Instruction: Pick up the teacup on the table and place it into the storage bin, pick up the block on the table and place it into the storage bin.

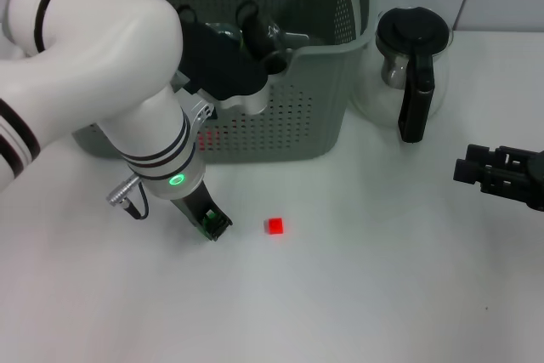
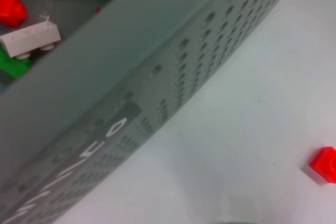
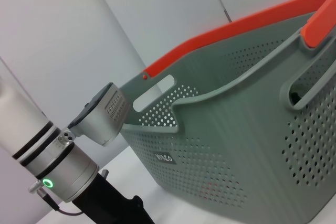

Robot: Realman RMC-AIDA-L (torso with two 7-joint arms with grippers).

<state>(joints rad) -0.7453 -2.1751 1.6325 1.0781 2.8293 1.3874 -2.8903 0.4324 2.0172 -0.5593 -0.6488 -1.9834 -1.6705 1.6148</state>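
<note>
The grey-green storage bin (image 1: 297,116) (image 2: 157,51) (image 3: 236,150) stands at the back of the white table. My left gripper (image 1: 262,50) is down at the table in front of the bin, shut on a dark glossy teacup (image 1: 272,33). In the left wrist view the bin holds white, red and green bricks. A small red block (image 1: 274,226) (image 2: 324,164) lies on the table in front of the bin, a little right of the left arm's wrist. My right gripper (image 1: 464,163) is held well above the table at the right edge, open and holding nothing.
A glass coffee pot (image 1: 412,65) with a black lid and handle stands just right of the bin. The bulky white left arm (image 1: 102,82) (image 3: 58,166) covers the bin's left front. Bare white table lies between the block and the right gripper.
</note>
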